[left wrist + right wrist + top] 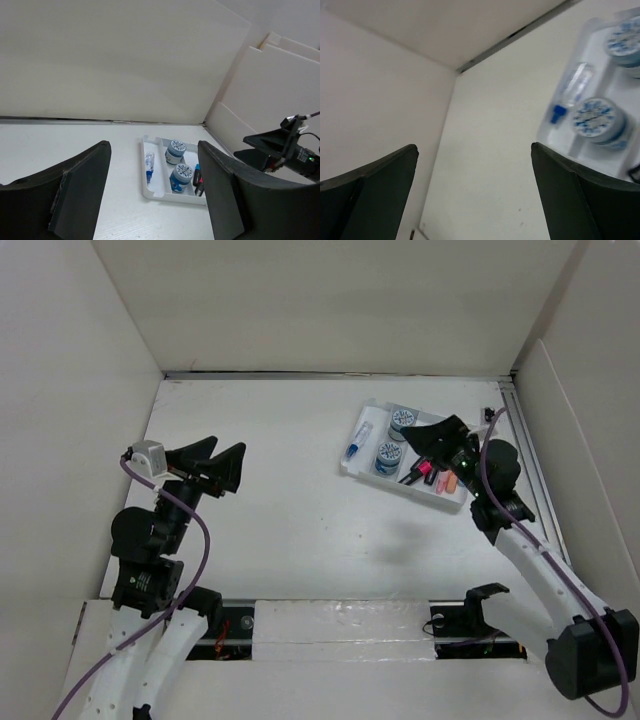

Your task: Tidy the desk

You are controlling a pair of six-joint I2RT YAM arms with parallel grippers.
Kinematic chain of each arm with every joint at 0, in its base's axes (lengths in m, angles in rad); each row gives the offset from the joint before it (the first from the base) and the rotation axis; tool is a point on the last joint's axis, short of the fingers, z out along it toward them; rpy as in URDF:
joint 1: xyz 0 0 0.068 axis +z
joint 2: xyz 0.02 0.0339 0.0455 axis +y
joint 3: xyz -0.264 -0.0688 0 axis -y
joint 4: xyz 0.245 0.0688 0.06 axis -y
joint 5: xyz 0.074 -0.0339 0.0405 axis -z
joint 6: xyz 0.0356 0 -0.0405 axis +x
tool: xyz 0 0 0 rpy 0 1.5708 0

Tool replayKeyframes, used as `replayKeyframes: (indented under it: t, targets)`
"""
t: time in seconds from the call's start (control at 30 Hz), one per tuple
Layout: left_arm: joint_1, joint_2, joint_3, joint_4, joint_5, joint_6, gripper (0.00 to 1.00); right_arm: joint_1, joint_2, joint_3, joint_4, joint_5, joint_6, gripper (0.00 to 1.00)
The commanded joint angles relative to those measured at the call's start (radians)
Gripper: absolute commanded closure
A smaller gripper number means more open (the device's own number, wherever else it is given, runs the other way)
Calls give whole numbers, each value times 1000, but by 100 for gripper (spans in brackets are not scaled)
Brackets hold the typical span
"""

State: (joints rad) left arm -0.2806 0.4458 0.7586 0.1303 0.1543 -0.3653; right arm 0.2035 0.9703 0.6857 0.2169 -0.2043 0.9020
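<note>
The desk (290, 520) is a plain white tabletop. A white compartment tray (350, 466) at its back right holds two blue-lidded jars (403, 421) (387, 457), a clear tube with a blue cap (359, 441), and pink, orange and black markers (430, 476). My right gripper (428, 440) hovers over the tray, open and empty. The right wrist view (474, 147) shows the tray's (555, 135) left side past its right finger. My left gripper (228, 444) is open and empty above the desk's left side. In the left wrist view (152, 147) it faces the tray (170, 196).
White walls close in the desk at the back (330, 300), left and right. A metal rail (530, 460) runs along the right edge. A black joint of the right arm shows at the near edge.
</note>
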Motion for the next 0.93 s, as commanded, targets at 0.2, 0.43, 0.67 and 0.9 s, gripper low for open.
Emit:
replayKeyframes:
  t: [0.2, 0.43, 0.67, 0.9]
  targets:
    - [-2, 28, 7, 54, 18, 8, 30, 378, -50, 93, 90, -199, -212, 0]
    - [-2, 16, 4, 51, 10, 6, 31, 594, -22, 129, 38, -35, -279, 0]
    - [-2, 4, 7, 46, 16, 12, 32, 656, -8, 138, 24, 49, -290, 0]
    - [-2, -7, 10, 40, 16, 6, 32, 666, -7, 152, 10, 82, -293, 0]
